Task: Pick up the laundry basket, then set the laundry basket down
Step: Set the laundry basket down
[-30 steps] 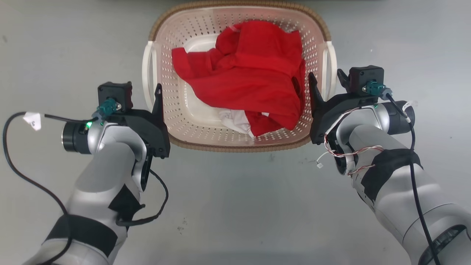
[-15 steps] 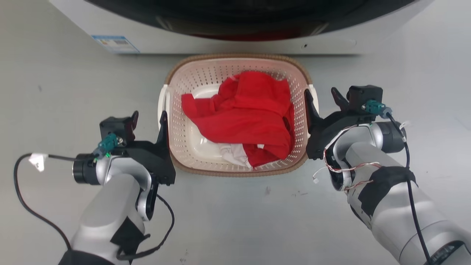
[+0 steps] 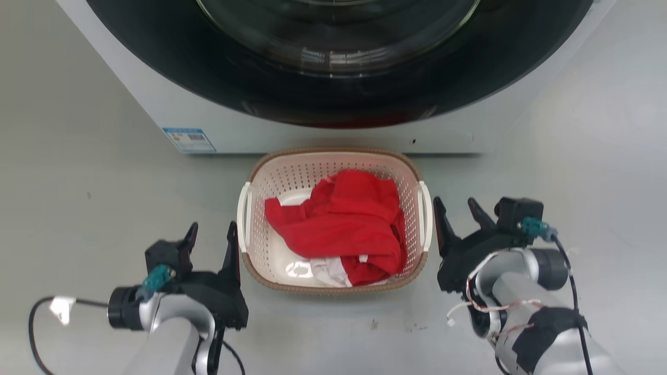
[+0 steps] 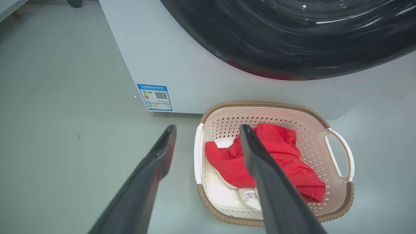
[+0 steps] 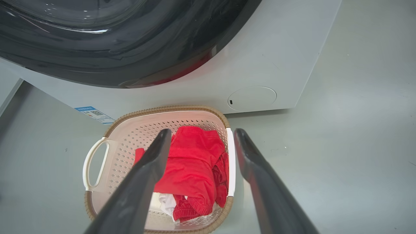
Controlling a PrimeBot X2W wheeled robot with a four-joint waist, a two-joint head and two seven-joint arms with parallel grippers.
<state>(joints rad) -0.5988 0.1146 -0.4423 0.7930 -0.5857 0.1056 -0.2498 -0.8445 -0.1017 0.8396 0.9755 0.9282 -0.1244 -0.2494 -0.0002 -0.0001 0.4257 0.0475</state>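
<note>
Basket [image 3: 312, 174] sits on the floor [image 3: 104, 208] just in front of the washer [image 3: 292, 130], both sets of jaws spread wide beside its handles [image 3: 426, 219] gripping nothing, so I'd guess it's either not lifted yet or already set down.

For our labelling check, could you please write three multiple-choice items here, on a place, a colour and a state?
1. Where is the basket? A. On the floor before the washer. B. Atop the washer. C. In mid-air.
2. Its largest garment is? A. Blue. B. Red. C. Green.
3. The left claw and right claw are? A. Both shut. B. Left shut, right open. C. Both open, empty.
1 A: it rests on the floor at the washer's foot. 2 B: red cloth covers most. 3 C: both stand spread, gripping nothing.
</note>
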